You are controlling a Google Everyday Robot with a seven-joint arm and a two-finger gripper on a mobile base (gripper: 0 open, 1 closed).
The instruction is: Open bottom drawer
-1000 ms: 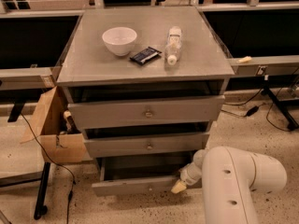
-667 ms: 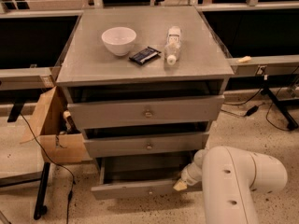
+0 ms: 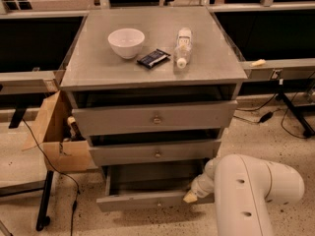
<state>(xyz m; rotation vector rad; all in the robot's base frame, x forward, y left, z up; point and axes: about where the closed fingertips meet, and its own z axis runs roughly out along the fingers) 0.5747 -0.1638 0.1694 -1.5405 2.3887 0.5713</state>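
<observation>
The bottom drawer (image 3: 142, 199) of the grey cabinet is pulled out, and its plain grey inside shows. Its narrow front panel sits lowest, with a small brass knob (image 3: 158, 203) at centre. My gripper (image 3: 192, 195) is at the right end of that front panel, at the end of my white arm (image 3: 251, 191). The arm comes in from the lower right and hides the drawer's right corner.
The top drawer (image 3: 155, 118) and the middle drawer (image 3: 156, 153) stand slightly ajar. On the cabinet top are a white bowl (image 3: 126, 42), a dark packet (image 3: 153, 58) and a lying bottle (image 3: 183, 45). A cardboard box (image 3: 54, 132) stands at the left. Cables lie on the floor.
The bottom drawer has come a little further out, and my gripper has moved slightly towards the camera with its front panel.
</observation>
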